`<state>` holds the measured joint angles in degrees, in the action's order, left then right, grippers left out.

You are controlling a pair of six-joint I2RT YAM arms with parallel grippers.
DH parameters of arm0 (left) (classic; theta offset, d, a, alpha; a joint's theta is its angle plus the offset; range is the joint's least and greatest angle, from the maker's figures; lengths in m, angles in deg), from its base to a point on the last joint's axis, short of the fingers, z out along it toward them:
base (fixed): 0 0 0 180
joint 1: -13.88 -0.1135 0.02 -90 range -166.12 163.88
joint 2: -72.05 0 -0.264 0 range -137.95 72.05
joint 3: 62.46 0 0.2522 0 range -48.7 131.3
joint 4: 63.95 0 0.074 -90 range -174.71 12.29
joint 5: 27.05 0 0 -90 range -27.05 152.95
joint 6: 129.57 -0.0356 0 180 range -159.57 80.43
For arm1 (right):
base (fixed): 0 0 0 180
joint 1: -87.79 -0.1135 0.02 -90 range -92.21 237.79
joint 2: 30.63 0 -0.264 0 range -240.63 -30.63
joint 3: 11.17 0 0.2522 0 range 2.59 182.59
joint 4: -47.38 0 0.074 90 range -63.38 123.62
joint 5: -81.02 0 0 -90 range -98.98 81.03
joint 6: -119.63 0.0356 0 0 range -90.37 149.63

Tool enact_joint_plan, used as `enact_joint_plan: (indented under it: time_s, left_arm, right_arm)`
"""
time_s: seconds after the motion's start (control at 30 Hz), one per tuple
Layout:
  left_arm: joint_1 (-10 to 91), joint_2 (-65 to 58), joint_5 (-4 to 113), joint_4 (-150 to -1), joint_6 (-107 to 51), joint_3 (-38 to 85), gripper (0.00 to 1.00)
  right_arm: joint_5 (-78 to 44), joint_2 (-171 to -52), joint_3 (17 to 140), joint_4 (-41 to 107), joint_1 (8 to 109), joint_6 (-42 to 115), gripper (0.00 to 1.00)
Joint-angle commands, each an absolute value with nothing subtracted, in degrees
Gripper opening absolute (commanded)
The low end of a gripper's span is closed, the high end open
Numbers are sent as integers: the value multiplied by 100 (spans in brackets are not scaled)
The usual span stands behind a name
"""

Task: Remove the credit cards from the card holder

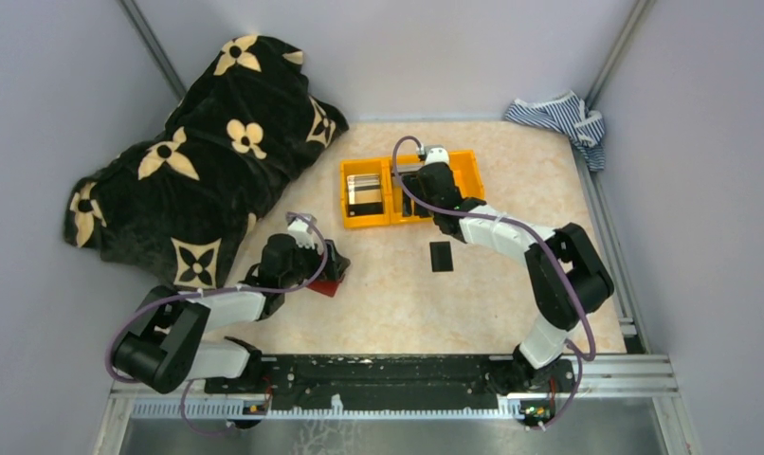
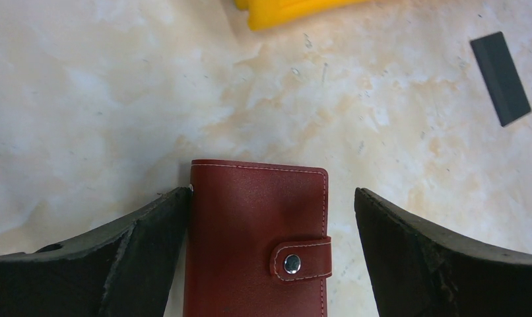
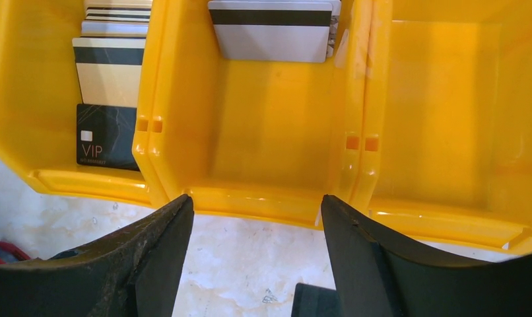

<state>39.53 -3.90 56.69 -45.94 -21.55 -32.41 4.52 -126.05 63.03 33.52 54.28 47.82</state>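
The card holder (image 2: 257, 238), a dark red wallet with its snap tab fastened, lies closed on the table between the jaws of my open left gripper (image 2: 271, 195). The left finger touches its edge, while the right finger stands apart. In the top view the wallet (image 1: 329, 282) peeks out under that gripper (image 1: 323, 265). My right gripper (image 3: 257, 201) is open and holds nothing, its tips at the near wall of the orange bin (image 3: 250, 198). A silver-grey striped card (image 3: 273, 30) lies in the middle compartment. Beige (image 3: 111, 72) and black VIP (image 3: 108, 135) cards lie in the left one.
One dark card (image 1: 441, 256) lies flat on the table in front of the bin (image 1: 463, 166). A black flower-patterned blanket (image 1: 198, 152) covers the back left. A striped cloth (image 1: 558, 118) sits in the back right corner. Grey walls close in the table.
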Motion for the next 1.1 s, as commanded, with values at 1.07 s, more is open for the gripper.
enact_joint_plan:
  time_s: [1.07]
  left_arm:
    - [4907,960,5678,-7581,-3045,-1974,100]
  right_arm:
    - [582,-11868,6005,3618,5439,4551,67]
